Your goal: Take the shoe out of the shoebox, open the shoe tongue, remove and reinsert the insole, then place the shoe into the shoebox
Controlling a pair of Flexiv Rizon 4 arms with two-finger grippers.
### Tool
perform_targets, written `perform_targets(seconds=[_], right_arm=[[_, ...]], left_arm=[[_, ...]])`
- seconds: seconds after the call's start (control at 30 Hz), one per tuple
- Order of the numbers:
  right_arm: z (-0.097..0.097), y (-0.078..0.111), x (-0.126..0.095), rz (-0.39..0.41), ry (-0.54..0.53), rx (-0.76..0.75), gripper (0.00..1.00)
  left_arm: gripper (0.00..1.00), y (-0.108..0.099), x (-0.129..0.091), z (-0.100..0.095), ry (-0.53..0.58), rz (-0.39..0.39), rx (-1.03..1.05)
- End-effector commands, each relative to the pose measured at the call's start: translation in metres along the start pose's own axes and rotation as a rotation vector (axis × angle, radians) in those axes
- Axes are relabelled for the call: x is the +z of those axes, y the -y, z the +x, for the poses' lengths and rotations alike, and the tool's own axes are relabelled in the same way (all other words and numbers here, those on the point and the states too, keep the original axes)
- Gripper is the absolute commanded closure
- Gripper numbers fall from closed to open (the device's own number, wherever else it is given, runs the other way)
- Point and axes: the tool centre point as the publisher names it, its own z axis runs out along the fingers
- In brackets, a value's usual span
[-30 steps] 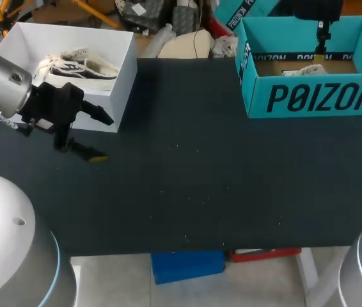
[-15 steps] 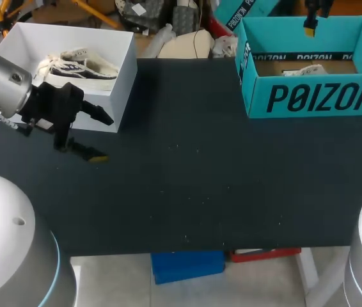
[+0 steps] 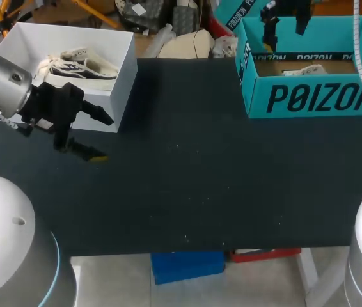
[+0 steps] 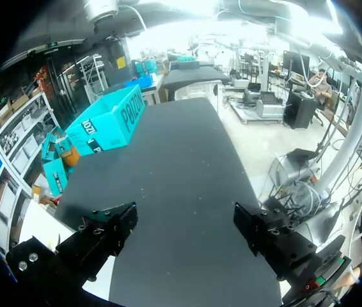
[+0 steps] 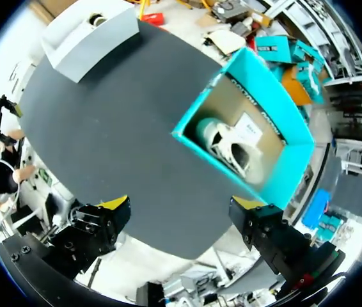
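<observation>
The right gripper (image 5: 180, 206), fingers spread wide, hangs over the teal shoebox (image 5: 293, 169) where the white shoe (image 5: 227, 143) lies well ahead of it, light and soft-sided by the look, best pinched at the stiffer heel collar, I'd say.

White shoe (image 5: 229, 144) lies in teal shoebox (image 5: 293, 163) beyond the spread pincer (image 5: 181, 204)

The wide middle of the counter (image 3: 200, 185) is free from side to side. At its far left stands the white shoebox (image 3: 120, 96) and at its far right the teal shoebox (image 3: 315, 96), both open upward. The left gripper (image 3: 107, 139), fingers apart, stands just before the white shoebox's front. The right gripper (image 3: 284, 19) hangs over the teal shoebox's back wall.
</observation>
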Motion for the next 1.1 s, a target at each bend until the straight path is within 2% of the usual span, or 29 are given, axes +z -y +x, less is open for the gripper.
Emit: perform_targets(seconds=[0.03, 0.13, 0.2, 0.23, 0.27, 0.33, 0.47, 0.53, 0.57, 0.73, 1.1], right_arm=[[0.034, 0.006, 0.025, -0.036, 0.017, 0.024, 0.00], [0.044, 0.007, 0.032, -0.062, 0.019, 0.047, 0.00], [0.046, 0.007, 0.034, -0.107, 0.058, 0.054, 0.00], [0.047, 0.008, 0.035, -0.102, 0.071, 0.057, 0.00], [0.047, 0.010, 0.036, -0.116, 0.074, 0.065, 0.00], [0.047, 0.013, 0.039, -0.101, 0.089, 0.078, 0.00], [0.048, 0.020, 0.044, -0.061, 0.103, 0.123, 0.00], [0.050, 0.024, 0.047, -0.036, 0.117, 0.154, 0.00], [0.050, 0.025, 0.049, -0.032, 0.118, 0.170, 0.00], [0.052, 0.030, 0.059, -0.027, 0.131, 0.230, 0.00], [0.048, 0.037, 0.075, -0.080, 0.150, 0.335, 0.00]], left_arm=[[0.00, 0.000, 0.000, 0.001, 0.002, -0.001, 0.001], [0.00, 0.004, -0.007, -0.002, -0.015, -0.043, -0.083], [0.00, 0.004, -0.015, -0.004, 0.007, -0.113, -0.114], [0.00, 0.003, -0.019, -0.005, 0.003, -0.145, -0.175], [0.00, 0.002, -0.024, -0.006, 0.008, -0.155, -0.221], [0.00, 0.000, -0.034, -0.006, 0.038, -0.217, -0.262], [0.00, -0.008, -0.051, -0.007, 0.087, -0.246, -0.343], [0.00, -0.018, -0.059, -0.007, 0.140, -0.312, -0.374], [0.00, -0.022, -0.063, -0.007, 0.140, -0.311, -0.408], [0.00, -0.053, -0.077, -0.007, 0.201, -0.400, -0.524], [0.00, -0.115, -0.107, -0.020, 0.288, -0.484, -0.706]])
